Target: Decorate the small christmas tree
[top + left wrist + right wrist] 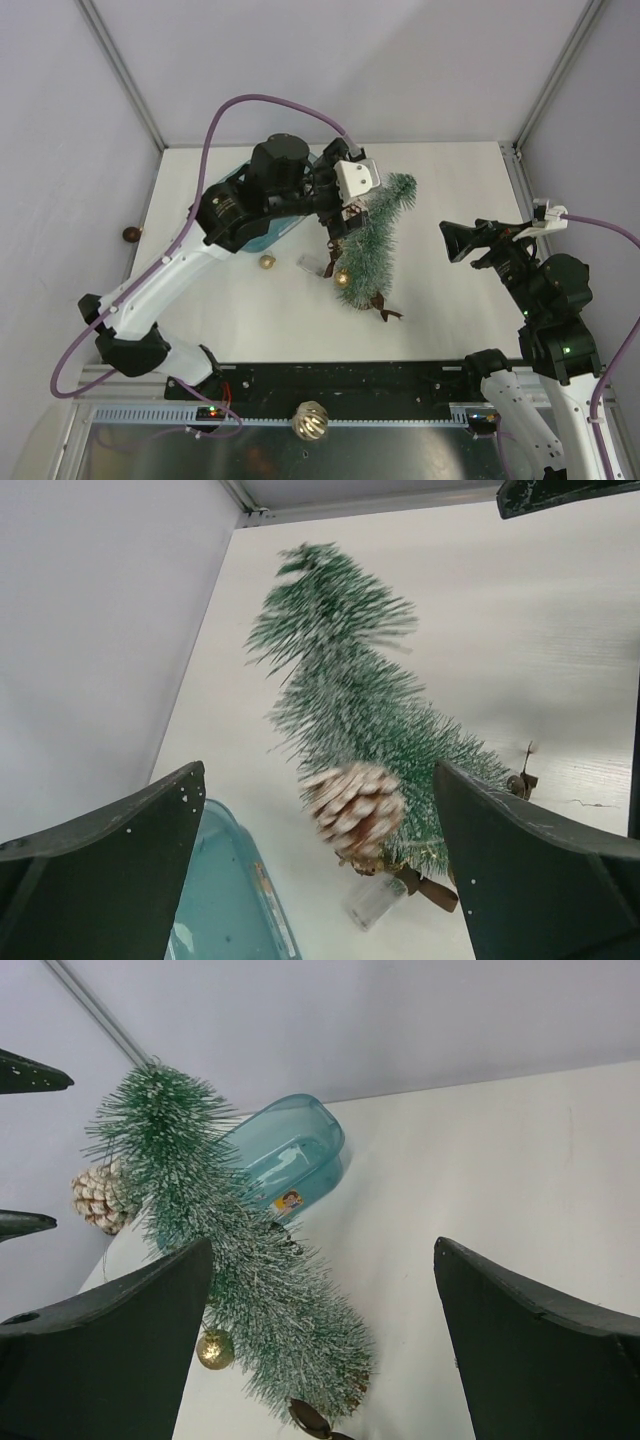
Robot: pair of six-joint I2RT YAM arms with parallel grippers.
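Tree (pixel 380 235): mid-table, between both grippers.
Cone (pixel 355 808): against Tree's left side; hooked on or not, can't tell.
L gripper (pixel 318 768): fingers spread either side of Cone, not touching.
R gripper (pixel 322 1245): fingers spread, empty.
Risk: Cone drops off; L gripper snags Tree, tips it.

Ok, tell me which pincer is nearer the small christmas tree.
Left. The left pincer is open, close beside the small christmas tree; the right pincer is open, clearly apart, on its other side.
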